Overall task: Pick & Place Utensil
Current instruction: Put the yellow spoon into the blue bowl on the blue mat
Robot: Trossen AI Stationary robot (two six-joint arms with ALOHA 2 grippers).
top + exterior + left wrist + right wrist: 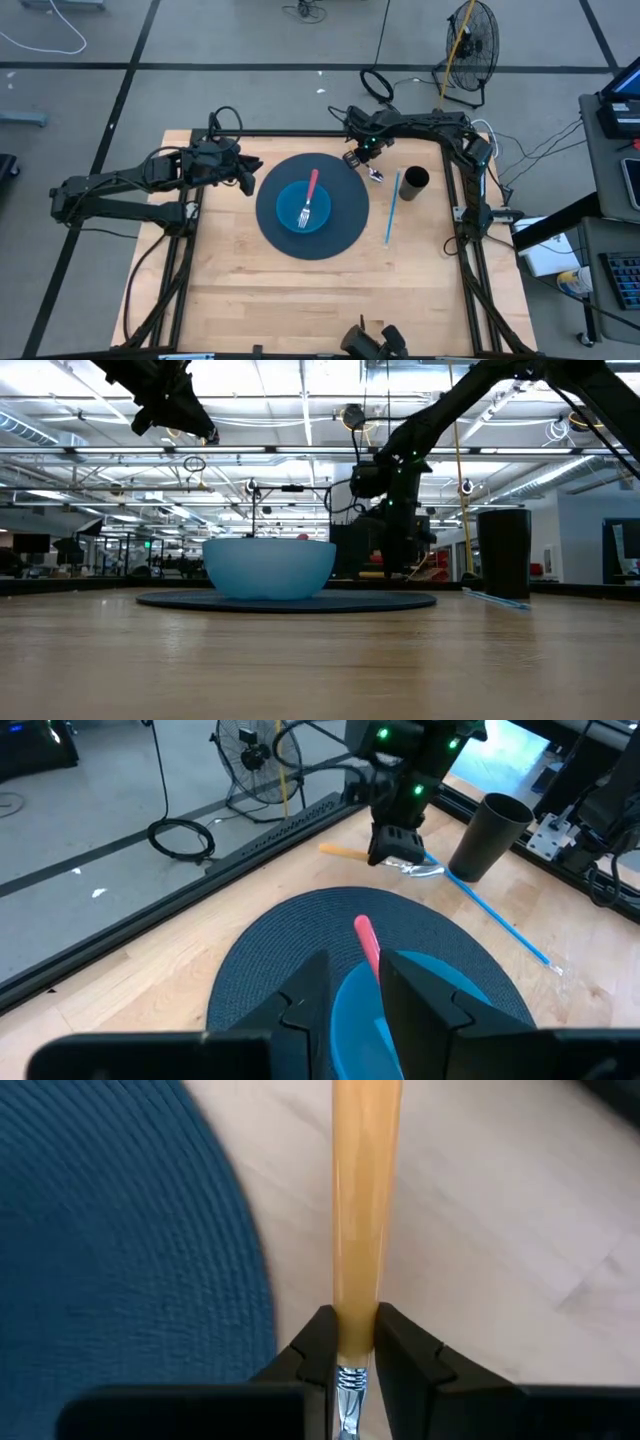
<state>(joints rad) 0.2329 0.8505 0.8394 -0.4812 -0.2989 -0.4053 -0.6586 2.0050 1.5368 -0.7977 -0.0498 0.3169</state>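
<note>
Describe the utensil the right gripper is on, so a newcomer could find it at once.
Start at the round dark blue placemat mid-table. Just off its far right edge, before the black cup, the right gripper is closed on an orange-handled utensil held just off the wood. The fork in the blue bowl has a red handle instead.

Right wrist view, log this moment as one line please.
right pincer: shut on orange-handled utensil | beside placemat | fork: in bowl | left pincer: above placemat, empty
</note>
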